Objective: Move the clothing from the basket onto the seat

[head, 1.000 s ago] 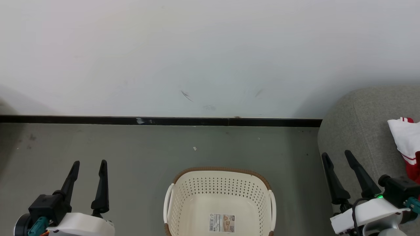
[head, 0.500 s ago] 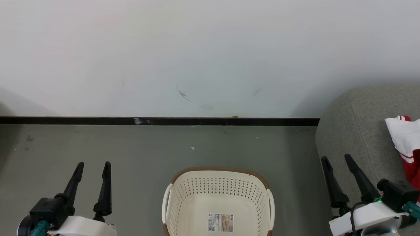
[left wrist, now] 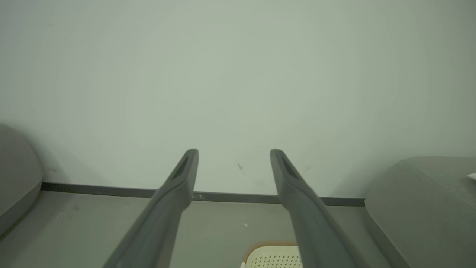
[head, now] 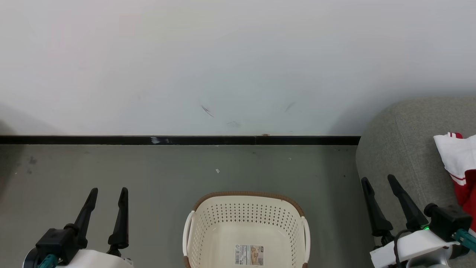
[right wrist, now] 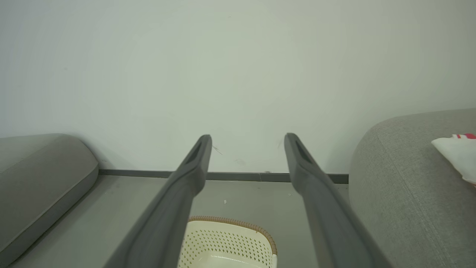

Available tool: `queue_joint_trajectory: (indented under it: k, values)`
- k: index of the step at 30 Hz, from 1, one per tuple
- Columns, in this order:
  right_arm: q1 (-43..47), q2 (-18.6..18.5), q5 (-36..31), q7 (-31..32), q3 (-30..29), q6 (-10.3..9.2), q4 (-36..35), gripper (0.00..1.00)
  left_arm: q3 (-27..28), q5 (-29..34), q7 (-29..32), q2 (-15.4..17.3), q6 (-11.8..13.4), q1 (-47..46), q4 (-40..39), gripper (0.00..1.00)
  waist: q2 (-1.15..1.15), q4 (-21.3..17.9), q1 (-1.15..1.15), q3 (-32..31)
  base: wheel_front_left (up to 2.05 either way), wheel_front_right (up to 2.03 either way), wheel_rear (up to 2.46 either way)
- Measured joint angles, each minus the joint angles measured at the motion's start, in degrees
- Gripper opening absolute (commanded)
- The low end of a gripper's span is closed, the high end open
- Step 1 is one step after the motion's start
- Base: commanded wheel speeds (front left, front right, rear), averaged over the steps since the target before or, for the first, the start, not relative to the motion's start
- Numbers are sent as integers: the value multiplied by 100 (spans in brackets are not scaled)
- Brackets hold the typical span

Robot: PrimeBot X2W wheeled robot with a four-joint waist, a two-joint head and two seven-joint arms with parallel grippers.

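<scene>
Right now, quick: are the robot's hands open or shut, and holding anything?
Left hand: open, holding nothing.
Right hand: open, holding nothing.

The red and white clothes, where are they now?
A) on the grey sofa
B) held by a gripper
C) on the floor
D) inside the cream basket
A: the soft red-and-white clothes lie on the grey woven-fabric sofa; the cream perforated plastic basket has none in sight.
</scene>
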Motion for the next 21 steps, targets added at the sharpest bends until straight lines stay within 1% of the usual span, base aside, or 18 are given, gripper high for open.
queue_joint_trajectory:
  k: [14, 15, 21]
  values:
    - [79, 29, -49, 0, 7, 0, -16, 100, 271, 190, 0, -170, -256, 2, 51, 100, 0, -51, 0, -16, 0, 0, 0]
    - [78, 29, -49, 0, 7, 0, -18, 0, 287, 189, 0, -198, -299, 2, 54, 0, 0, -55, 0, -15, 0, 0, 0]
    - [269, 132, -48, 9, 57, -2, 359, 0, 186, 188, 18, -455, -294, 153, 438, 0, 0, -56, 0, -16, 0, 0, 0]
